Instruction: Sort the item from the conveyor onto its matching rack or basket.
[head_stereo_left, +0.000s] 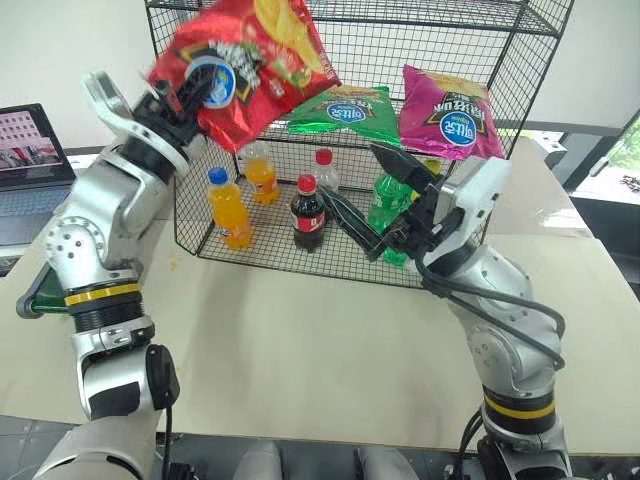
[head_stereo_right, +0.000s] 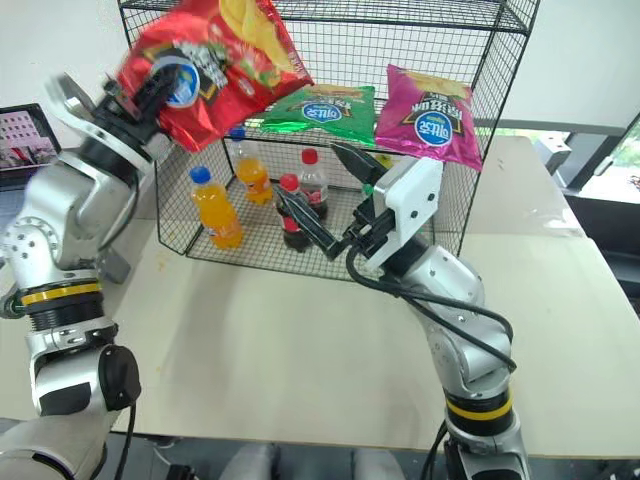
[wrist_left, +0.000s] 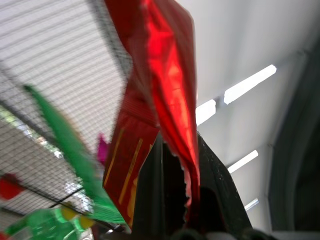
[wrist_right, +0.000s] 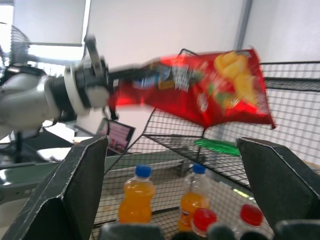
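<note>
We seem to be in a lab or office: a laptop (head_stereo_left: 25, 160) at nine o'clock, white walls, ceiling strip lights (wrist_left: 249, 84).

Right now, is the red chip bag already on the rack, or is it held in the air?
Held in the air. The left hand is shut on the red chip bag, lifted before the rack, beside the green bag.

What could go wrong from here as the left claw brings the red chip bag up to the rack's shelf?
The left claw pinches only one end of the red chip bag, so the bag might slip or flop. It hangs at the rack front and could snag the mesh. The green bag lies just below and may be knocked.
</note>
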